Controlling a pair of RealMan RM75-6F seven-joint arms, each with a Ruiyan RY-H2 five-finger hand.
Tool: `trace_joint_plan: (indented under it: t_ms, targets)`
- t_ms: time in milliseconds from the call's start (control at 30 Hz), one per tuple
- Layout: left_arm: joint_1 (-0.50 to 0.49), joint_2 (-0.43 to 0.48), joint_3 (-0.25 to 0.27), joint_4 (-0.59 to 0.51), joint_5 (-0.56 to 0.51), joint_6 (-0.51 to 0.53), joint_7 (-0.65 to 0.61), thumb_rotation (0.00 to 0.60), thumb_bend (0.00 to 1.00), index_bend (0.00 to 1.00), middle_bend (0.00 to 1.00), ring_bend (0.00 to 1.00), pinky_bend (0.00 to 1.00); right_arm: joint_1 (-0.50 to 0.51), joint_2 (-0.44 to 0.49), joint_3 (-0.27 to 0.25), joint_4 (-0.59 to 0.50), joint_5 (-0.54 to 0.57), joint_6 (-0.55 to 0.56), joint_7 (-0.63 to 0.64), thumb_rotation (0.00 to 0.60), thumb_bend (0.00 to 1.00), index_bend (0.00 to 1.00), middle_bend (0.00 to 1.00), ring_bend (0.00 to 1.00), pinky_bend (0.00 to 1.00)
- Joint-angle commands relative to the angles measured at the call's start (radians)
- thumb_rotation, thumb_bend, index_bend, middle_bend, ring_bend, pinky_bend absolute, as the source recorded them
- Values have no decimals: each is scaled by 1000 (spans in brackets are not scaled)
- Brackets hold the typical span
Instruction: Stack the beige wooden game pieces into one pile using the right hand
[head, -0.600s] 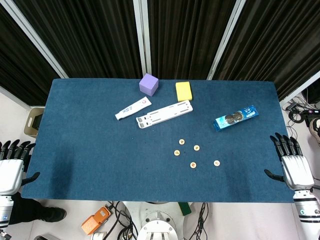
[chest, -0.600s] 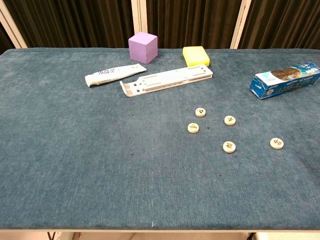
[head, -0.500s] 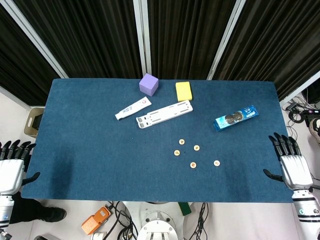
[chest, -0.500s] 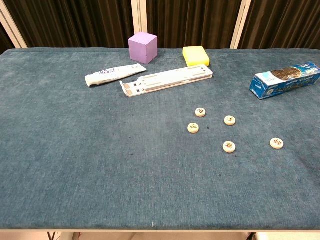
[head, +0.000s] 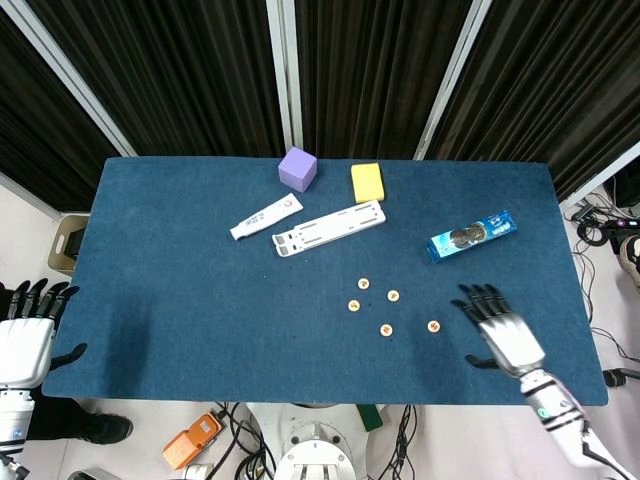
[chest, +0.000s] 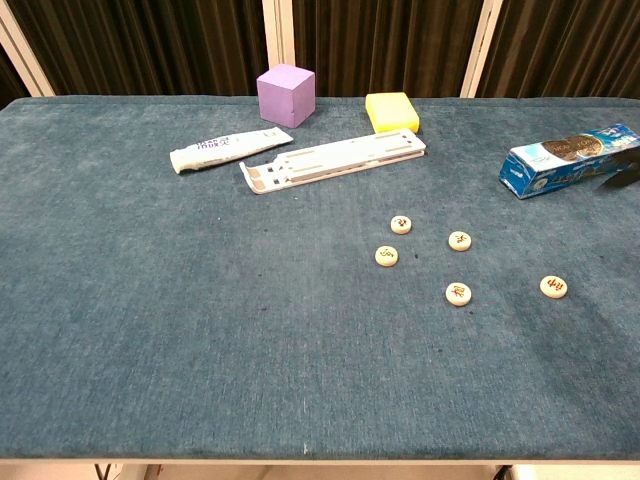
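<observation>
Head view — table: a blue felt table (head: 200, 310) seen from above, black curtains behind it.
Head view — pieces: five beige wooden game pieces (head: 386, 329) lie flat and apart, right of centre, none stacked.
Head view — right hand: the right hand (head: 500, 335) hovers over the table near the front right, fingers spread, holding nothing, just right of the rightmost piece.
Head view — left hand: the left hand (head: 25, 335) sits off the table's left front corner, fingers apart, holding nothing.
Head view — other things: a purple cube (head: 298, 169), a yellow sponge (head: 367, 182), a white tube (head: 266, 216), a white flat stand (head: 329, 228) and a blue biscuit packet (head: 472, 235).
Chest view — pieces: the same five discs, scattered singly right of centre.
Chest view — hands: only a dark sliver shows at the right edge; which hand part it is cannot be told.
</observation>
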Motion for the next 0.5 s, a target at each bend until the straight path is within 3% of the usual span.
trace_joint_plan:
  t_ms: [33,267,500]
  targets:
    - [-1,-2,-1,2,-1,-2,-1,600,0,182,142,76,0,79,-103,14,59,-1,-90,-39,600,289,314,67,0,89]
    - [2,-3,-1,11,-7,-4,-10,600,0,182,142,76,0,168,-224,39,141,14,-175,-65,600,402,434,68,14,116]
    - [8,-5,1,23,-16,-7,-20,600,0,182,142,76,0,207,-280,44,179,35,-199,-84,600,434,443,69,30,119]
